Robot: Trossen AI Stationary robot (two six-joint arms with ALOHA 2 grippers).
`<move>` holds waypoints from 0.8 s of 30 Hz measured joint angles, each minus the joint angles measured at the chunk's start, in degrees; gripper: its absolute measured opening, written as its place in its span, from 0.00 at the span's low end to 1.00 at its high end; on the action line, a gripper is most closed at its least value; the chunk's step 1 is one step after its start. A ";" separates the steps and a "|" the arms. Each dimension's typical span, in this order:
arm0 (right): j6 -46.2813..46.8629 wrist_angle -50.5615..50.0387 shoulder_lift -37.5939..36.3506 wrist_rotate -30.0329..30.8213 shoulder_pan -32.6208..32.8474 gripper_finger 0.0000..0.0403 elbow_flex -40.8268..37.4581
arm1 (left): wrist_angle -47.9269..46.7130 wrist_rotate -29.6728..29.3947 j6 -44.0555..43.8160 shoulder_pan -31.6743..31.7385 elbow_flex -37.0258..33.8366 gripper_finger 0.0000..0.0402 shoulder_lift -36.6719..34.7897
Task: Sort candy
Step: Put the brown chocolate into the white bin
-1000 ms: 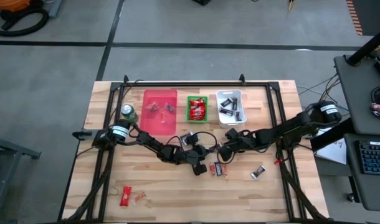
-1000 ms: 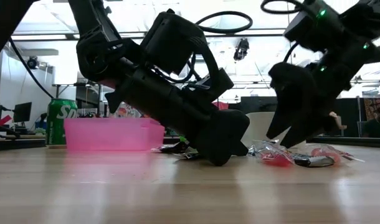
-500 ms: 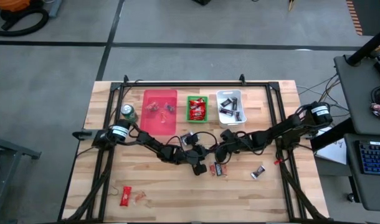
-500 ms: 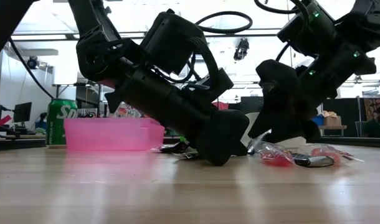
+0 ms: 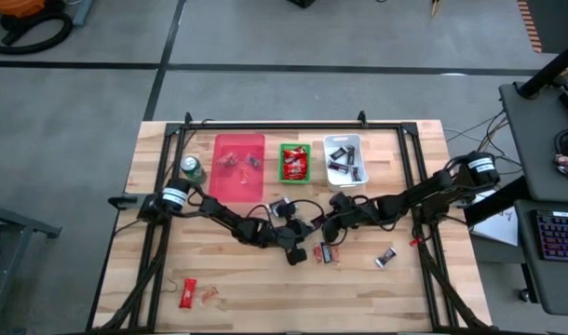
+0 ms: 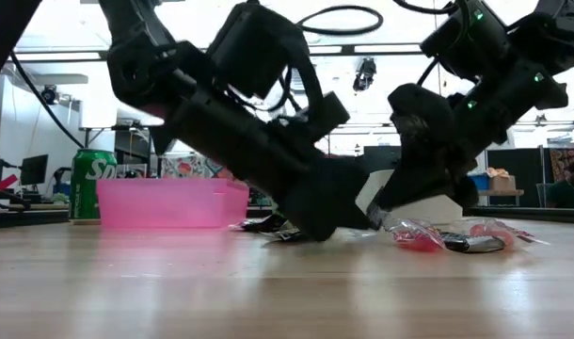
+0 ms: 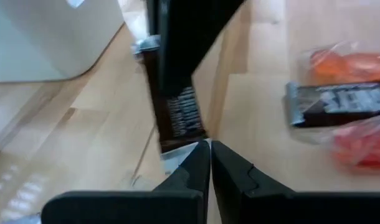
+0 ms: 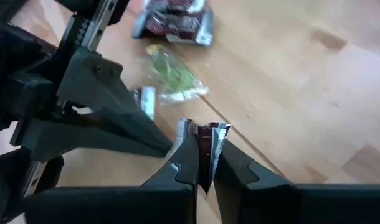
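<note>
Dark-wrapped candy [image 7: 177,118] partly behind a dark arm

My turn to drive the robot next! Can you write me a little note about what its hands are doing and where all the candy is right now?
Right gripper: shut on a dark candy at mid-table.
Left gripper: shut, tips low by the right one; nothing seen between them.
Done: clear sweets in the pink bin, red ones in the green bin, dark ones in the white bin.
Left: the loose candies beside the grippers, one dark candy further right, and a red candy with a clear one by the near left corner.
The green can is not candy.
Likely next: lift the held candy to the white bin.
</note>
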 joint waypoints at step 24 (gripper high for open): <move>-13.16 -68.98 -11.57 20.57 -9.87 0.05 32.64 | -18.58 -1.59 1.52 -2.14 -10.24 0.00 -35.60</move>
